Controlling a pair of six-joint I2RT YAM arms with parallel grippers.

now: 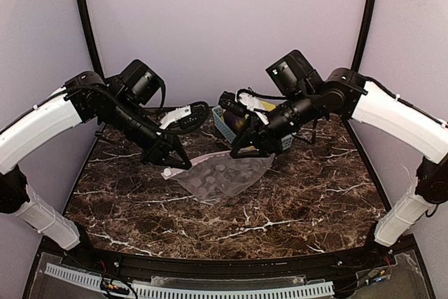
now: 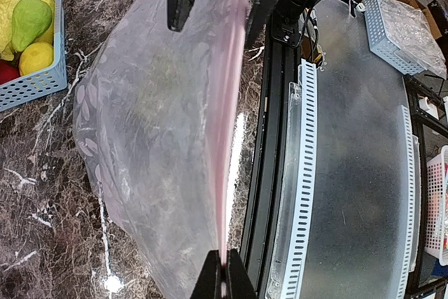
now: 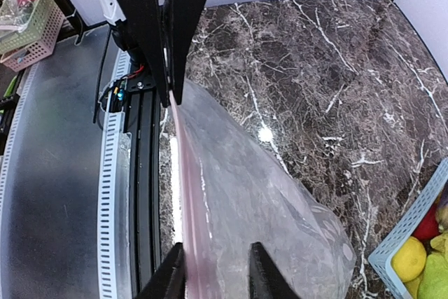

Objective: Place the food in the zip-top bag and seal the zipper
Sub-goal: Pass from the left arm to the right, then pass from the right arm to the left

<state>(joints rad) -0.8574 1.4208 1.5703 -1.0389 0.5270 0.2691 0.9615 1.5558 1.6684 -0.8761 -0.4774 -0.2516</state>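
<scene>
Clear and printed with white dots, the zip-top bag (image 1: 222, 176) hangs at mid-tabletop between both arms, and we see its pink zipper (image 2: 227, 173) drawn out in a straight line. The left gripper (image 2: 224, 274) is clamped on one end of the strip. The right gripper (image 3: 217, 278) straddles the other end, fingers apart. The food (image 2: 26, 29), yellow, green and red pieces, sits in the blue basket (image 2: 35, 85) near the bag's 12 o'clock. Dark marble tabletop (image 1: 280, 208) spreads from 3 through 9 o'clock to the black front rail (image 1: 210, 260).
</scene>
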